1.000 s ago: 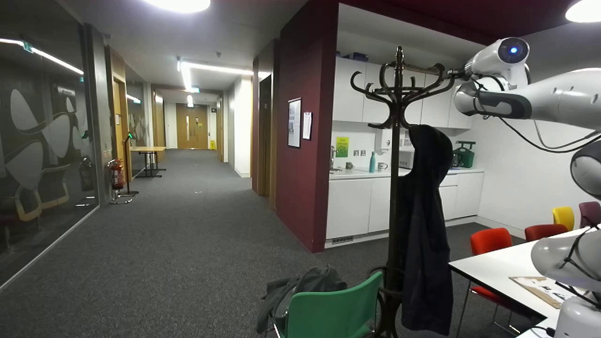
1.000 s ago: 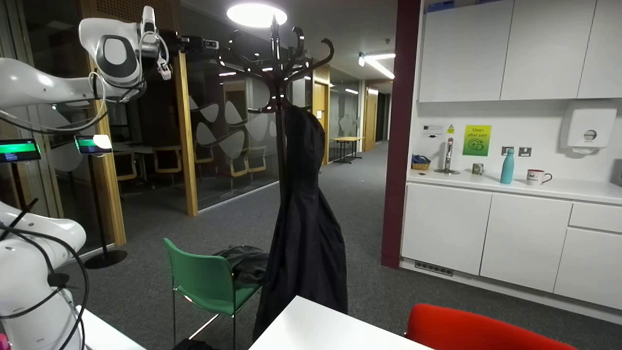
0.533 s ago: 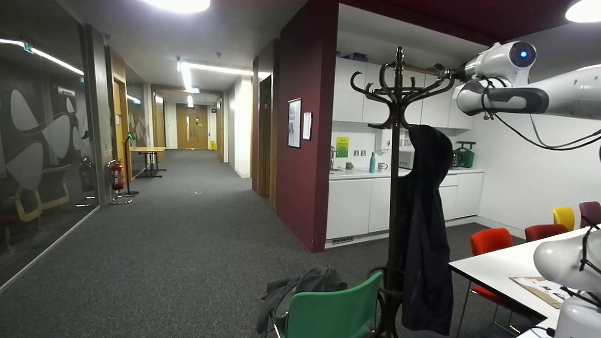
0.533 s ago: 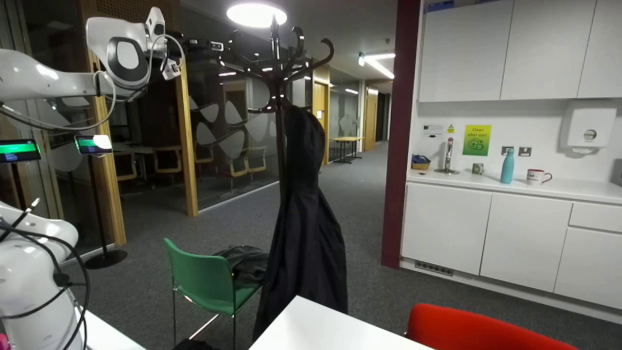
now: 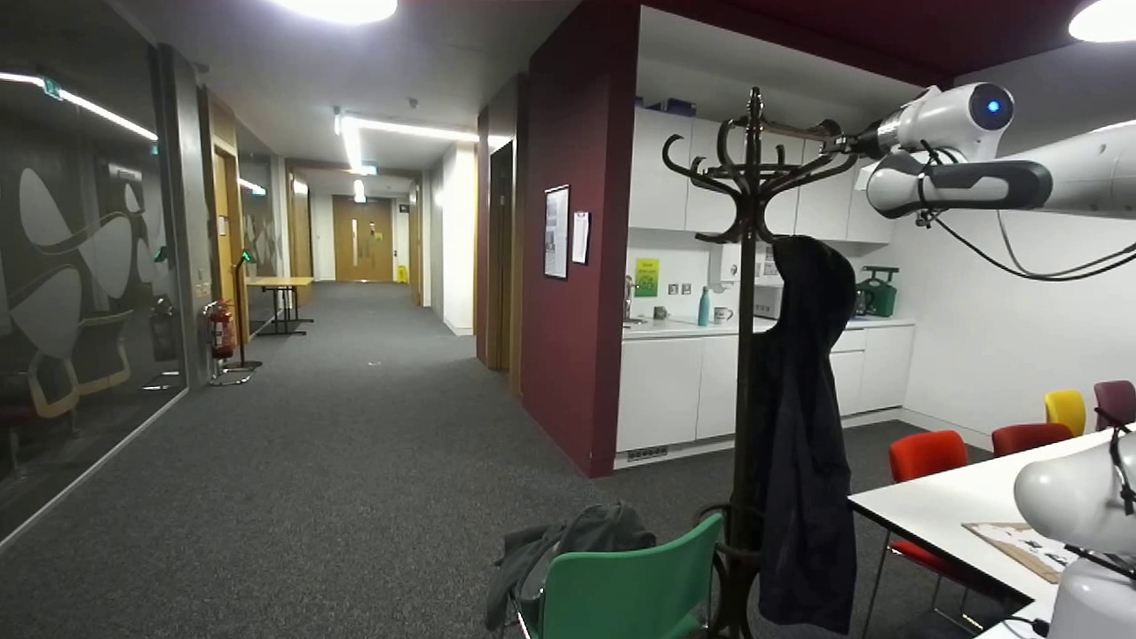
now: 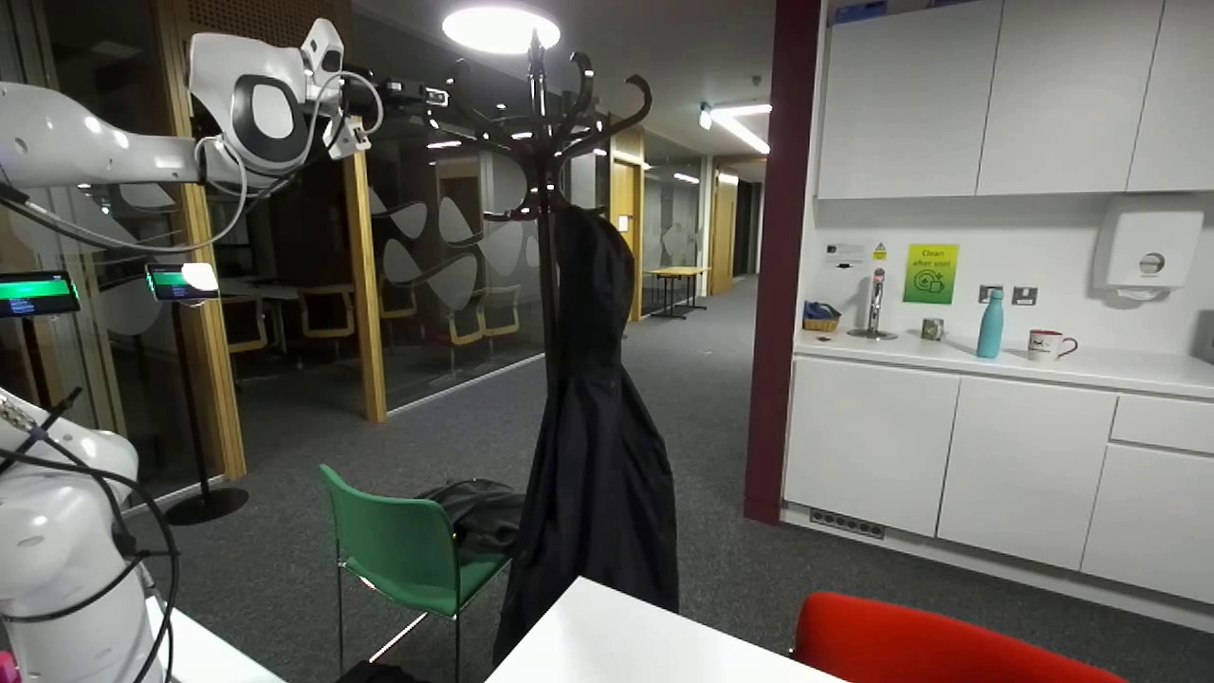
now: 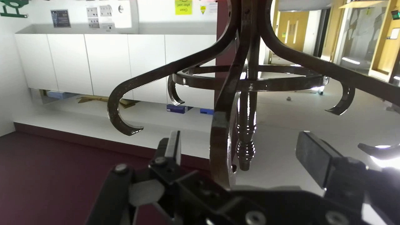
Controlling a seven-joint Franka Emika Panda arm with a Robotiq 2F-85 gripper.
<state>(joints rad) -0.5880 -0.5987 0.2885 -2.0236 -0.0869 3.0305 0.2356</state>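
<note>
Wrist view, in which the room stands upside down, shows your gripper (image 7: 239,147) with its jaws wide, the two pads (image 7: 312,159) well apart. Between them, as that camera sees it, you have a curved hook (image 7: 220,140) of the dark coat stand (image 7: 247,118). You can see space on either side of it, less toward the pad at the picture's left; how deep it reaches between the pads you cannot tell. Behind it are more hooks and a ring (image 7: 281,84) around the stand. In both exterior views your gripper is at the height of the upper hooks, pointing sideways at the stand from the arm (image 5: 950,124). Lower down, a black coat (image 6: 597,408) hangs on the stand. Near its foot you have a green chair (image 6: 394,541) with a dark garment (image 5: 590,532) on the seat. Close by, a white table (image 6: 654,636) has a red chair (image 6: 939,645) beside it. Farther back, a white counter (image 6: 1157,368) bears a turquoise bottle (image 6: 989,324), a mug (image 6: 1046,344) and a tap (image 6: 875,304). Beside that counter, a dark red wall (image 5: 577,382) carries a framed sheet (image 5: 556,232), and a carpeted corridor (image 5: 390,417) runs past it.
</note>
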